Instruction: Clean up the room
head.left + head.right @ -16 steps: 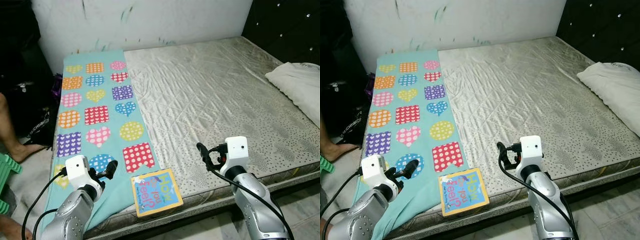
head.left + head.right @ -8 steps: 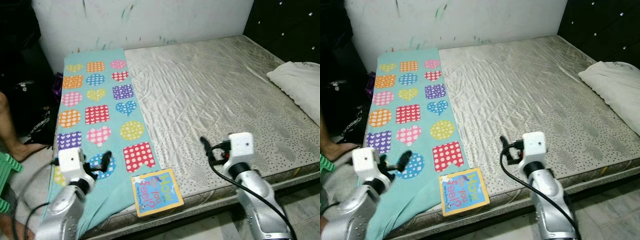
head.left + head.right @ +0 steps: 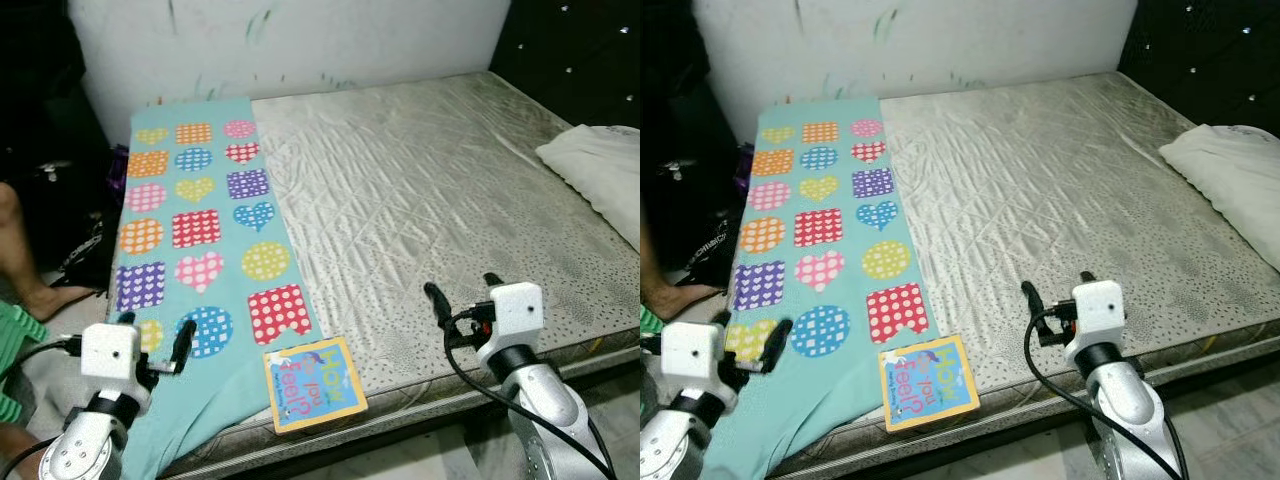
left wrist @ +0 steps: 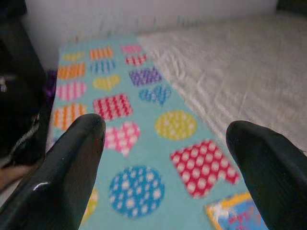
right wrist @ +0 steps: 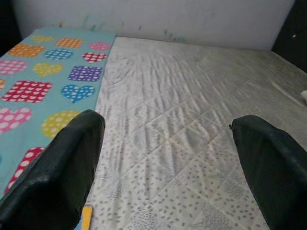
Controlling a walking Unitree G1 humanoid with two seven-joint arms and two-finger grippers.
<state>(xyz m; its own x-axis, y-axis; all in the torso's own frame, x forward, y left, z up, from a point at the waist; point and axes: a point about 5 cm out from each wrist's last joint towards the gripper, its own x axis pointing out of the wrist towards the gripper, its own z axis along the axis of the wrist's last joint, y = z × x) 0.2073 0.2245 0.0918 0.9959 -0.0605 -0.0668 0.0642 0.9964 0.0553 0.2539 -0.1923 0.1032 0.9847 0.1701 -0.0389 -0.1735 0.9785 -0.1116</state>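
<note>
At the far left a person's bare leg (image 3: 22,262) and a green stool (image 3: 14,345) sit on the floor beside the bed (image 3: 430,190). The left gripper (image 3: 155,338) hovers high over the near left corner of the bed, its jaws spread wide and holding nothing; the left wrist view shows both black fingers (image 4: 67,167) far apart. Under and ahead of those jaws lies a teal blanket (image 3: 195,225) printed with dotted hearts and squares, running along the left side of the mattress up to the white wall (image 3: 300,40). Just to the right of the left jaws, between the two grippers, a square picture book (image 3: 313,384) lies flat at the near edge of the bed, partly on the blanket, touching neither gripper. The right gripper (image 3: 462,297) hangs above the bare quilted mattress near the front edge, jaws likewise spread and empty. Well beyond and to the right of it, a white pillow (image 3: 598,170) rests against the dark headboard (image 3: 580,50).
</note>
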